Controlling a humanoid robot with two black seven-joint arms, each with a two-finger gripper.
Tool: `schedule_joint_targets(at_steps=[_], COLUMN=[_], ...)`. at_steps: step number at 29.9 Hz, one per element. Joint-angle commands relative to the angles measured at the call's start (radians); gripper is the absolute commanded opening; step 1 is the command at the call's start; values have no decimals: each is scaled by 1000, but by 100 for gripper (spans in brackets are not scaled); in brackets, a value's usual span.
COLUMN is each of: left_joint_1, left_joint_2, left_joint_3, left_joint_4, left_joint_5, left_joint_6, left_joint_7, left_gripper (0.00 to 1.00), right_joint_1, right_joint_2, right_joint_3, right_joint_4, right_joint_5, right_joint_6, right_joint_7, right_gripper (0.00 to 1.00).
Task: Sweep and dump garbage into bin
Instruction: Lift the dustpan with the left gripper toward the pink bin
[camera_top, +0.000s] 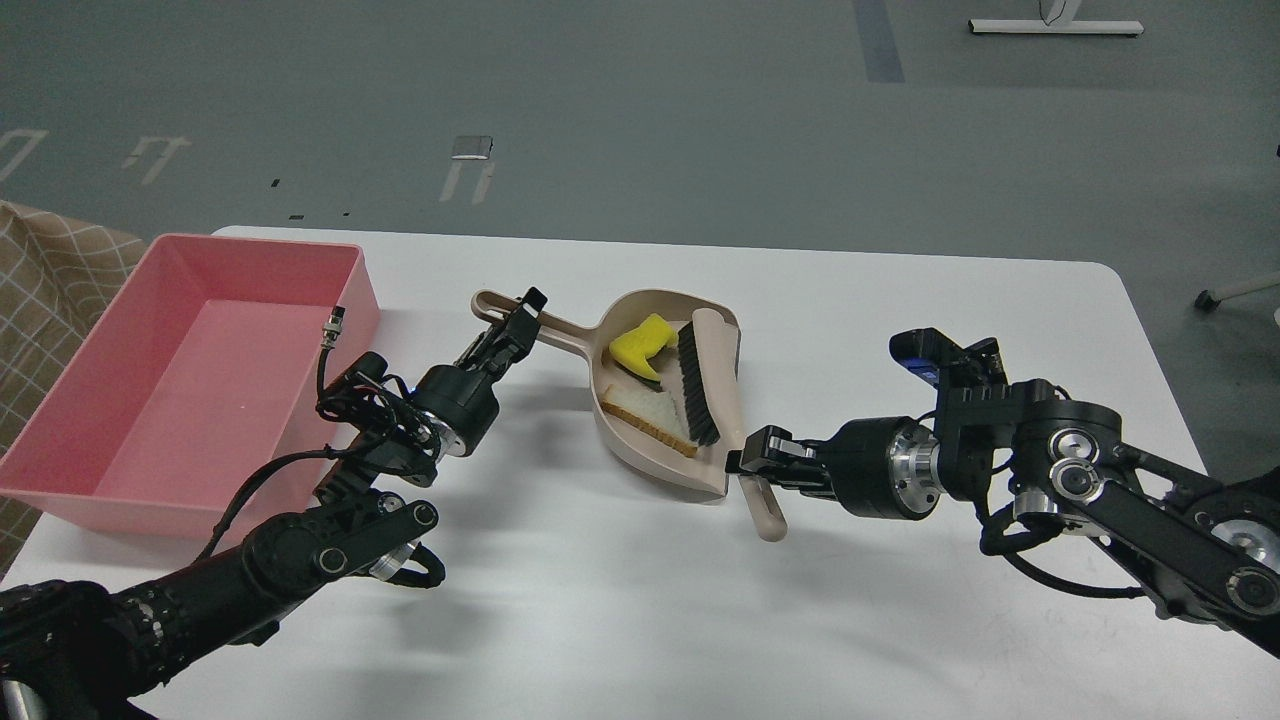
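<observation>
The bent yellow piece (637, 346) and the white bread slice (648, 412) lie inside the beige dustpan (640, 440) at mid table. My left gripper (522, 318) is shut on the dustpan's handle (556, 335). My right gripper (748, 462) is shut on the beige brush's handle (762, 500). The brush's black bristles (692, 386) rest in the pan's mouth against the two items. The pink bin (190, 370) stands at the table's left, left of my left arm, with nothing seen inside it.
The white table (900, 330) ends at a rounded far right corner. A checked beige cloth (45, 290) lies beyond the bin on the left. Grey floor lies beyond the far edge.
</observation>
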Motion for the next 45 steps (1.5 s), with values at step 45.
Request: schedule_joint_targets(at_steps=[45], left_joint_1=[-136], left_joint_2=[265], left_joint_3=[-19], left_joint_4=[-248], left_joint_5=[-587], left_joint_6=[-203], left_joint_7=[-4], left_gripper=[0], right_joint_1=[-18], right_joint_2=[-277], right_joint_3=[90], right_joint_4=[51], right_joint_5=[9], right_joint_6=[0], right_joint_7=[0], right_gripper=[0])
